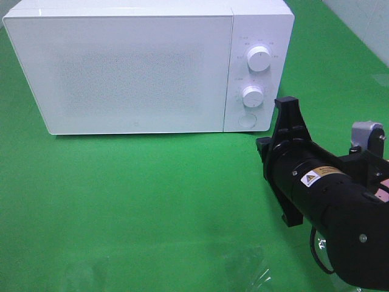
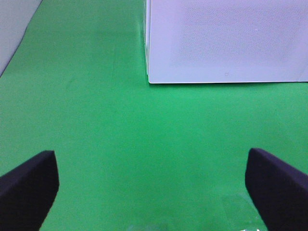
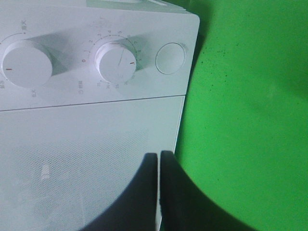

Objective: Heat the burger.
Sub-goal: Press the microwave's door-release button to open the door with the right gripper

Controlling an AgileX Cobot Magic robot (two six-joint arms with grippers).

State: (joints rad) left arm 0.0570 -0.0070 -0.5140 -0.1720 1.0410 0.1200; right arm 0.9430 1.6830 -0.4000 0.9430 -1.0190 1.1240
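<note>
The burger is out of view in every frame. A white microwave [image 1: 121, 67] stands at the back of the green table with its door closed. My right gripper [image 1: 287, 108] is shut with nothing between its fingers and hangs just right of the microwave's lower right corner, near the round button [image 1: 247, 120]. In the right wrist view its fingers [image 3: 144, 197] press together in front of the door's edge, below the lower knob [image 3: 118, 60] and the button [image 3: 171, 58]. My left gripper [image 2: 154, 192] is open over bare green cloth, well short of the microwave [image 2: 226, 38].
Two white knobs [image 1: 259, 58] [image 1: 252, 95] sit on the control panel at the microwave's right. A clear, glossy sheet [image 1: 246, 271] lies near the table's front edge. A pale wall [image 1: 364, 18] rises at the back right.
</note>
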